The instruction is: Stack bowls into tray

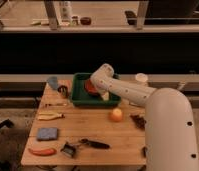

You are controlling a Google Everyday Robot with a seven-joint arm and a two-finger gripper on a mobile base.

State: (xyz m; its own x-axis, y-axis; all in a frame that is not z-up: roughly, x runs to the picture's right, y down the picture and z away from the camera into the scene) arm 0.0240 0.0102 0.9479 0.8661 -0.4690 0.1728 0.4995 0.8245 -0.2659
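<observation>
A dark green tray (79, 98) stands at the back of the wooden table. A red-orange bowl (90, 87) lies inside it, partly covered by my arm. My white arm reaches from the lower right over the tray. My gripper (97, 89) is at the bowl inside the tray, mostly hidden behind the arm's wrist. Only one bowl shows.
A small dark metal cup (63, 91) and a blue-grey cup (53, 82) stand left of the tray. A white cup (141, 78) is at the back right. An orange fruit (116, 115), a banana (50, 116), a blue pad (47, 133), a red pepper (41, 151) and utensils (88, 145) lie on the table.
</observation>
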